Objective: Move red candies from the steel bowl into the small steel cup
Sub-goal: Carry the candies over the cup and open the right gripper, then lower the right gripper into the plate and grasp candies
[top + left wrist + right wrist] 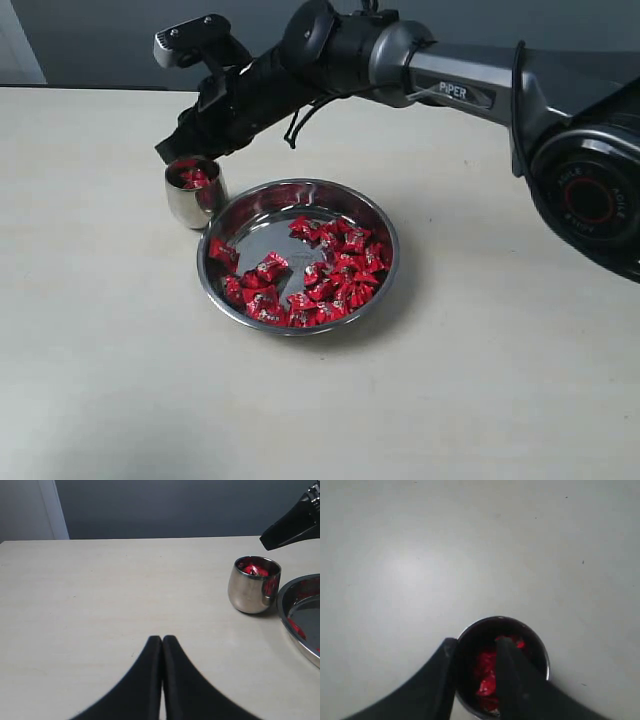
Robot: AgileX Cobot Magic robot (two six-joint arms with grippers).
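The steel bowl (pixel 298 192) sits mid-table with many red candies (pixel 335 272) spread over its right and front parts. To its left stands the small steel cup (pixel 194 200), with red candies (pixel 194 178) inside. My right gripper (pixel 170 153) reaches across and hovers just over the cup's mouth. In the right wrist view the right gripper (pixel 477 643) is open above the cup (pixel 538 645), nothing held between its fingers, candies (pixel 487 677) lying below. My left gripper (pixel 162 639) is shut and empty, well above bare table, well clear of the cup (pixel 252 587).
The right arm (pixel 440 85) stretches over the table's back from the right. The bowl's rim (pixel 287 607) shows at the edge of the left wrist view. A grey wall (pixel 175 507) runs behind the table.
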